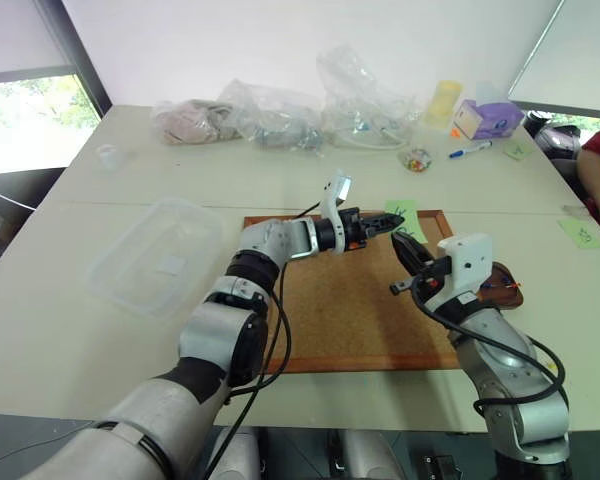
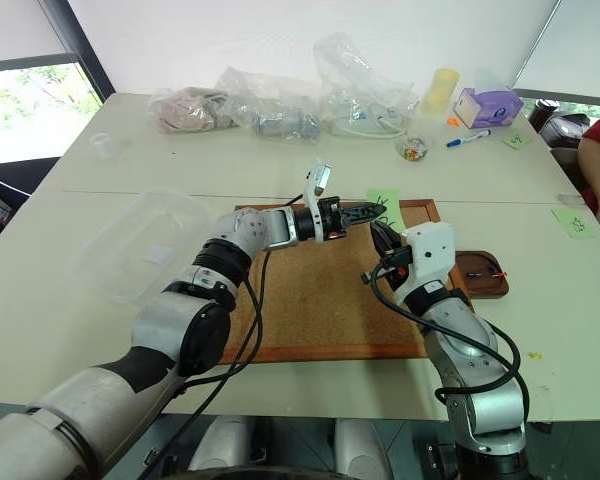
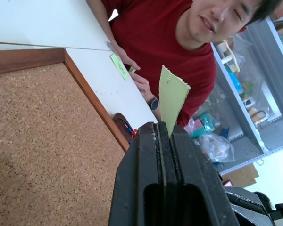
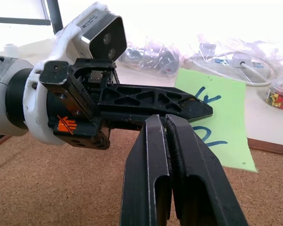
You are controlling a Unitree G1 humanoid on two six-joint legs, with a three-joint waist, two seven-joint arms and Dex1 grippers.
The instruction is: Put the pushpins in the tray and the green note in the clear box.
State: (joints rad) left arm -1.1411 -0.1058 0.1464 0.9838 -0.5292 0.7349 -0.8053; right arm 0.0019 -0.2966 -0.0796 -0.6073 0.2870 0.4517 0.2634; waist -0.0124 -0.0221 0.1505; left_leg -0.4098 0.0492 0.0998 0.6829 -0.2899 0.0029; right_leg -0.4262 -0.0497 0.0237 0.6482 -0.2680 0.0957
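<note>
Pale table (image 1: 100,330), seam running left to right across it. Window at far left, white wall behind. Cork board (image 1: 360,300) with wooden frame lies at centre near the robot. Far edge of the table: soft clear plastic bags (image 1: 280,115), a yellow cup (image 1: 443,100), a purple tissue box (image 1: 488,118), a small jar of coloured pins (image 1: 416,159), a marker pen (image 1: 470,150). Pale green paper slips (image 1: 580,232) lie at far right, beside a person in a red shirt (image 3: 160,42) seated at that side.

Left gripper (image 1: 392,222): held over the far edge of the cork board, pointing right, about level. Fingers pressed together, pinching the green note (image 4: 217,122) by one edge. In the left wrist view the note (image 3: 172,96) stands up thin from between the clamped pads, its free edge slightly ragged.

Right gripper (image 1: 408,250): just near-side and right of the left one, above the board, pointing forward. Fingers pressed together, nothing between them; its tips sit close below the left fingers in the right wrist view, contact not clear.

Green note: light green, square, dark blue handwriting on its face, hanging off the board surface.

Clear box (image 1: 155,255): left of the cork board, well apart from the note, small white label on its floor.

Tray (image 2: 480,275): dark brown, right of the board behind the right arm, with small pushpins (image 2: 488,274) lying in it.
</note>
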